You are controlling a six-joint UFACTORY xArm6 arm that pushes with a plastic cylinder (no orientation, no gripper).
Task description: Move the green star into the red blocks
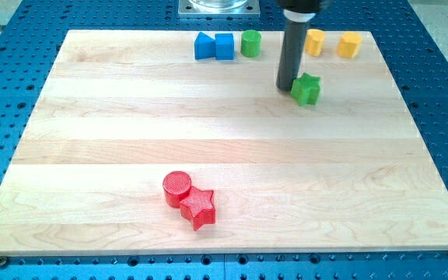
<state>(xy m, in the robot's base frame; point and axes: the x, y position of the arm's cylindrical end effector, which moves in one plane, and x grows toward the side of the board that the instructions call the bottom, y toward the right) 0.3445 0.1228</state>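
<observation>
The green star (306, 89) lies on the wooden board, below the row of blocks at the view's top and right of centre. My tip (287, 86) touches the star's upper left side. The rod rises from there to the view's top. The red cylinder (176, 188) and the red star (198, 208) sit touching each other near the view's bottom, left of centre, far from the green star.
Along the board's top edge stand two blue blocks (204, 46) (224, 46), a green cylinder (250, 43) and two yellow blocks (314, 41) (349, 44). The board (92, 140) lies on a blue perforated table.
</observation>
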